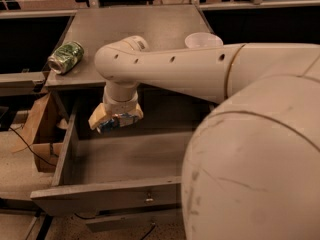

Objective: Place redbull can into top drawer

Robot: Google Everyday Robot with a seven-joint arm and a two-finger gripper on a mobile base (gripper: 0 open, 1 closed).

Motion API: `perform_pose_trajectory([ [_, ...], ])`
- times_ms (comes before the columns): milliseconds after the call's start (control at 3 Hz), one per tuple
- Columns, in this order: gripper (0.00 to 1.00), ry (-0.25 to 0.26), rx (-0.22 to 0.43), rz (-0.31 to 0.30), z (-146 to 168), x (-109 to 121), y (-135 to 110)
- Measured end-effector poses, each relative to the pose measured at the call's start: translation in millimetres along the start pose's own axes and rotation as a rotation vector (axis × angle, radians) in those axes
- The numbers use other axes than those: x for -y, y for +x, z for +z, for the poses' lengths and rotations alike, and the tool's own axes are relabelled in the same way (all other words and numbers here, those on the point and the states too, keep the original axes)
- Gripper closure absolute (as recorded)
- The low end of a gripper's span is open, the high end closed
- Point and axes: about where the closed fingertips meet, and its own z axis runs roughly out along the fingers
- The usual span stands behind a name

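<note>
My gripper (114, 121) hangs from the cream arm over the back left part of the open top drawer (107, 196). It is shut on the redbull can (117, 121), of which a blue and silver part shows between the yellowish fingers (99, 117). The can is held above the drawer's floor, just below the counter's front edge. The drawer is pulled out, grey, with a small metal knob (148, 199) on its front panel.
A fatter green-patterned can (65, 57) lies on its side at the left of the counter (135, 29). A white bowl (203, 40) sits on the counter at right. A lower drawer front (132, 219) shows beneath. A cardboard box (37, 134) stands left. My arm fills the right.
</note>
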Motion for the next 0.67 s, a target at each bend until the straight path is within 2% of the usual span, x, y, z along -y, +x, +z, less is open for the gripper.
perform_pose_trajectory([
  [667,1.00,0.060,-0.070,-0.016,56.0,3.1,4.7],
])
